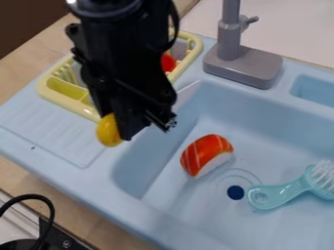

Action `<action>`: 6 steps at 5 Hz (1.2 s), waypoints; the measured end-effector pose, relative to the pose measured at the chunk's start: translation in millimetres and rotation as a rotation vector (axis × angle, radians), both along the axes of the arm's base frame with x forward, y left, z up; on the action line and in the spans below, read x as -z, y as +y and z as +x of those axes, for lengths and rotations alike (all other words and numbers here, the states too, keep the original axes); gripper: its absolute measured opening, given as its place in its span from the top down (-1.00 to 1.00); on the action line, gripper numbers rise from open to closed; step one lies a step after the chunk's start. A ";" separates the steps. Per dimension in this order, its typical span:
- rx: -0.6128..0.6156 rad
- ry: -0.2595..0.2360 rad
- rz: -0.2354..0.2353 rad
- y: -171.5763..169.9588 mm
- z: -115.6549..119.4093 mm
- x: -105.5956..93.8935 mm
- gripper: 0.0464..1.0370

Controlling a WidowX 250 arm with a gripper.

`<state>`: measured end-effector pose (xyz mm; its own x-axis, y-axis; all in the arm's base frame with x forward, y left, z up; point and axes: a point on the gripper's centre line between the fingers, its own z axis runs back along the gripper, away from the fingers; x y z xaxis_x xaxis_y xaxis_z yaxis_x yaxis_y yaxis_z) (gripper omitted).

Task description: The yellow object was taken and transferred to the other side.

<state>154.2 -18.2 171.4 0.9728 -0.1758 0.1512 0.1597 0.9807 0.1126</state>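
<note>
Where the yellow object (109,131) hangs above the blue sink's (104,166) rim, its visible part longest up and down the view, we see the gripper (122,132) pinching it, near the yellow rack (64,100) and the orange-and-white sushi (205,154).

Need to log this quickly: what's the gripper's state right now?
Gripper: open or closed cannot be told; the yellow object shows right beside its tip, probably held.
</note>
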 end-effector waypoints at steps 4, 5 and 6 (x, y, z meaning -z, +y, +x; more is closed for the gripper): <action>-0.218 -0.001 -0.038 51.6 42.7 2.9 0.58; -0.201 0.044 -0.040 52.4 53.0 11.9 0.58; -0.180 0.073 -0.051 53.3 58.9 23.0 0.58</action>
